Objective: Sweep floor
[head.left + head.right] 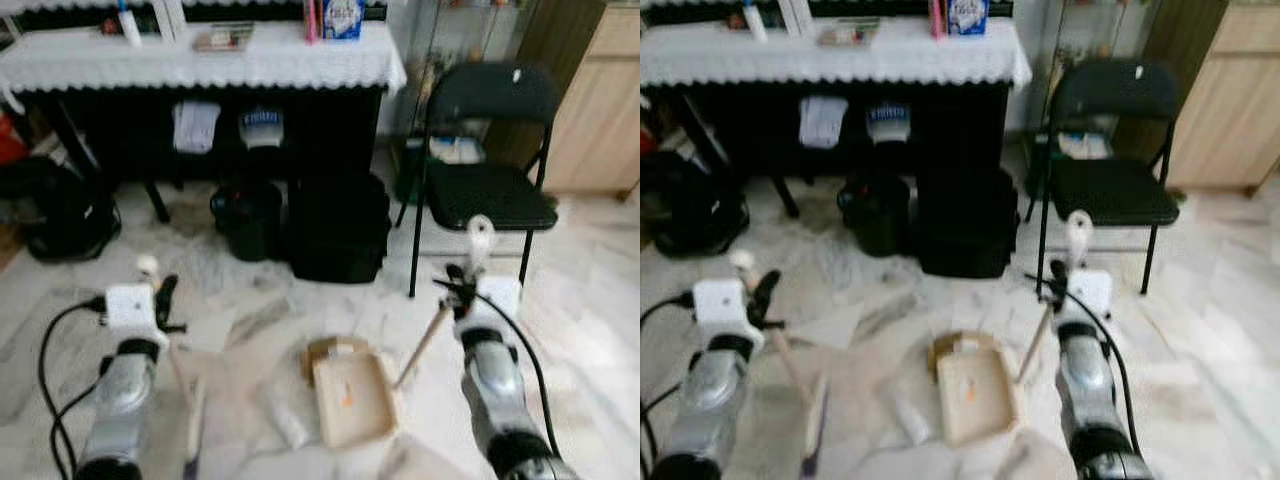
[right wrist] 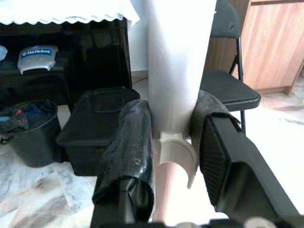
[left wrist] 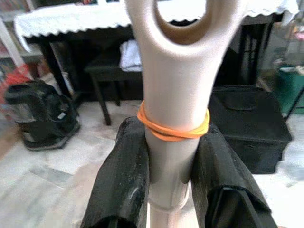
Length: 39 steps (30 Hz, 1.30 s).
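Floor [image 1: 590, 270] is pale marble, with the beige dustpan [image 1: 352, 400] lying flat on it between the two arms. Left end effector [image 3: 173, 180] is clamped on the broom handle [image 3: 175, 95], its head low by the left arm; right end effector [image 2: 175, 156] grips the dustpan handle [image 2: 176, 61]. Keep the pan's lip pressed down and draw the bristles toward it in short strokes

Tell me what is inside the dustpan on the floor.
The dustpan holds one small orange scrap near its middle; the rest of its tray looks bare. Blur hides any fine dust.
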Tool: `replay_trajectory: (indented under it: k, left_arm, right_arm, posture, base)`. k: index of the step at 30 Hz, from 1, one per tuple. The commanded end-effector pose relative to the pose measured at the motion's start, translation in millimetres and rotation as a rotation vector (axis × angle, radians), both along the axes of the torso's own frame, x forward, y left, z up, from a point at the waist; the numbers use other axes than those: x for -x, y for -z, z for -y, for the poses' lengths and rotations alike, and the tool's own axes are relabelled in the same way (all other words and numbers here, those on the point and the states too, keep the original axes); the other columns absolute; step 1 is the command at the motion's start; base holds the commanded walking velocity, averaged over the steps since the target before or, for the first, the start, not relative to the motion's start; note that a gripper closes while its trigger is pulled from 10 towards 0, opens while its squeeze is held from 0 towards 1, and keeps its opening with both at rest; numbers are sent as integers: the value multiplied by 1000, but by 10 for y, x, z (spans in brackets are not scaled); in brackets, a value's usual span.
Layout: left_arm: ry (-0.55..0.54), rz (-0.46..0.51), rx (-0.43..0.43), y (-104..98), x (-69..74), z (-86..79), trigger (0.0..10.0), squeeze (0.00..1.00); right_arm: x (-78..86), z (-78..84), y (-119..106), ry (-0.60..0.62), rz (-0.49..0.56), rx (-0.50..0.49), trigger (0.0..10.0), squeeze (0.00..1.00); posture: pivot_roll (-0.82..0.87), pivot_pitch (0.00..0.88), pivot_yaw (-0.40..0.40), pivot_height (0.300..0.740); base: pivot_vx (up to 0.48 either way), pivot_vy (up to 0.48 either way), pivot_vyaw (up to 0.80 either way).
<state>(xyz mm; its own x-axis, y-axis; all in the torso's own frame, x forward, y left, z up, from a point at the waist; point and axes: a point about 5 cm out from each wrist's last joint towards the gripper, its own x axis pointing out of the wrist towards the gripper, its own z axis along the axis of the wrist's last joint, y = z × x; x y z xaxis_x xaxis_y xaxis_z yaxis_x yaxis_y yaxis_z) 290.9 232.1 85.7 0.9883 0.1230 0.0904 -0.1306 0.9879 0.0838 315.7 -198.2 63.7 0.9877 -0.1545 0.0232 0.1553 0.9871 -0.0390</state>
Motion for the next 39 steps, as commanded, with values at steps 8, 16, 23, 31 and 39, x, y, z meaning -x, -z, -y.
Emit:
replay_trajectory:
  k: [8, 16, 23, 31, 39]
  left_arm:
    - [-18, 33, -34, -93, -11, -83, 10000, 0]
    - [-6, 35, -46, -110, 4, -79, 10000, 0]
    - [-5, 29, -57, -114, 15, -103, 10000, 0]
    - [-2, 27, -60, -119, 19, -119, 10000, 0]
    - [5, 10, -62, -106, 46, -139, 10000, 0]
  right_arm:
    - [-47, 43, -59, 37, 19, 16, 10000, 0]
    - [-72, 57, 37, 89, -69, -11, 10000, 0]
    - [-67, 33, 172, 119, -193, -40, 10000, 0]
    - [-35, -3, 282, 117, -279, -53, 10000, 0]
    - [54, 13, 443, 124, -406, -33, 10000, 0]
  posture:
    - [38, 0, 10, 740]
    - [56, 0, 16, 740]
    - [69, 0, 16, 740]
    - [80, 0, 12, 740]
    - [84, 0, 16, 740]
  base:
    - [0, 0, 0]
    - [0, 0, 0]
    - [0, 0, 0]
    - [0, 0, 0]
    - [0, 0, 0]
